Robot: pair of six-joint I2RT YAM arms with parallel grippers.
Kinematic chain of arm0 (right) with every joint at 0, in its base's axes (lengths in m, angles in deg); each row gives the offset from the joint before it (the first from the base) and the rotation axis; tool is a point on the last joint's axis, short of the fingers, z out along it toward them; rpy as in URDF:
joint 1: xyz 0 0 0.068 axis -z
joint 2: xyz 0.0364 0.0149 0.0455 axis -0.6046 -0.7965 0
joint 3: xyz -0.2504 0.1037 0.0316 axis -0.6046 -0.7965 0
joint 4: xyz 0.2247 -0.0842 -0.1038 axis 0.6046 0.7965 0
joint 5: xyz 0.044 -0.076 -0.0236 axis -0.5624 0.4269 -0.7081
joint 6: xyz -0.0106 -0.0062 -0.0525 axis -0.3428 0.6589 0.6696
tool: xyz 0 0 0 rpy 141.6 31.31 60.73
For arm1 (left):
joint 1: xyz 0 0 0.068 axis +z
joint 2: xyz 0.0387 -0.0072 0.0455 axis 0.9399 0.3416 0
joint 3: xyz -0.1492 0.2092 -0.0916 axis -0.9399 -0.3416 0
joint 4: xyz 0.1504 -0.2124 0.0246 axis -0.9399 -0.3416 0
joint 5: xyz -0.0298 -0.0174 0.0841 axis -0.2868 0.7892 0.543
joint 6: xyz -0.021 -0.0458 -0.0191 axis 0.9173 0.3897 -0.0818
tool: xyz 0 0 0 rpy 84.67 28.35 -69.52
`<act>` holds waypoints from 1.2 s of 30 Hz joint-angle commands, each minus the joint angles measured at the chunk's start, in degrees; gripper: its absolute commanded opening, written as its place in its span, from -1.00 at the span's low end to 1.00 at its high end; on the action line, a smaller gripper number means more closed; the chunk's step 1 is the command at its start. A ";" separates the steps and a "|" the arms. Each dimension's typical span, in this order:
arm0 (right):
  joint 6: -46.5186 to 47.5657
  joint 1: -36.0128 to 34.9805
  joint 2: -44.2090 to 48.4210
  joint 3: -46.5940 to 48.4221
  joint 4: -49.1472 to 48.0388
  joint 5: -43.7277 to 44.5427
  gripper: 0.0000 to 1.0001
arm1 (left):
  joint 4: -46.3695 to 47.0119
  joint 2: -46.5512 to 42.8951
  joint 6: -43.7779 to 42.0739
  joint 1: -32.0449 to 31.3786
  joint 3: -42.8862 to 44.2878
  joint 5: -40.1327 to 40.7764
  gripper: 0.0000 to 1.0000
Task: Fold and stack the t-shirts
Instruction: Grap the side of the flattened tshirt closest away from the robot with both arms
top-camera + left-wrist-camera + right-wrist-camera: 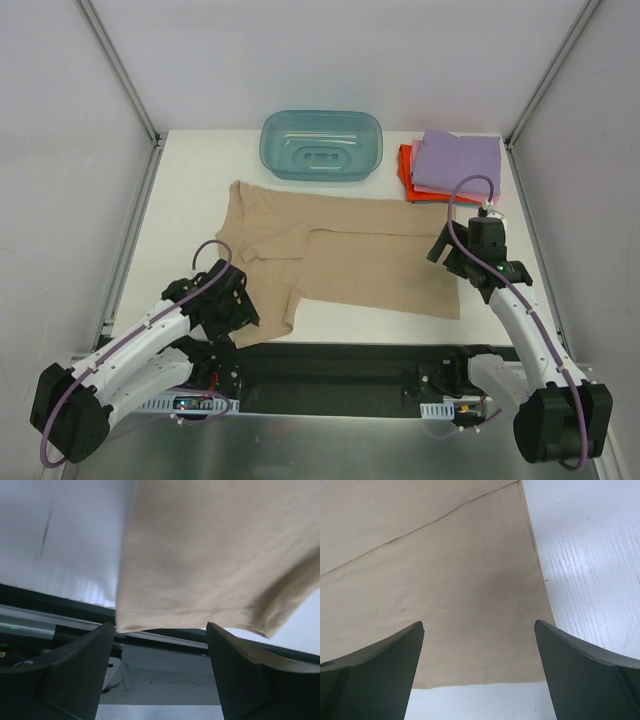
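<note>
Tan-beige short-sleeved cloth t-shirt (350,250): lies flat across the middle of the white tabletop (190,200), long axis left to right, with a fold line running along its length and its near left corner reaching the table's front edge. Handling, by judgement: light, limp, no stiffness. It is likely to sag and drag if lifted at one point, so it is best taken at two corners of one edge together, pinching through all layers. Left gripper (240,312): at the near left corner, fingers spread wide, the hem just ahead of the gap between them, nothing pinched. Right gripper (440,248): over the shirt's right edge, fingers spread above the near right corner, nothing held. Stack of folded shirts (455,165): far right of the table, lilac on top, orange-red edge beneath, just beyond the tan shirt's far right corner. Translucent teal plastic tub (275,150): far edge, centre, left of the stack.
</note>
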 commanded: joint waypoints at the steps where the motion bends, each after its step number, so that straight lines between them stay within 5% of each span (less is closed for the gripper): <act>1: -0.02 0.28 1.44 -0.05 0.89 1.71 0.93 | -5.42 -2.08 9.37 -1.95 -4.49 1.16 0.43; 9: 0.25 0.29 1.53 -0.40 0.89 2.32 0.93 | 2.46 4.59 9.02 -3.19 -5.37 1.69 0.00; 17: -0.71 0.28 2.84 -0.58 2.29 5.05 0.93 | 5.13 8.38 7.35 -3.19 -4.58 1.33 -0.98; 28: -9.50 0.46 14.00 -4.44 18.45 4.79 0.93 | 4.78 3.20 2.43 -3.19 -0.10 2.82 -1.00; 36: -14.07 1.07 13.05 -12.43 18.83 0.40 0.88 | 4.95 2.67 -1.79 -3.19 4.65 4.85 -1.00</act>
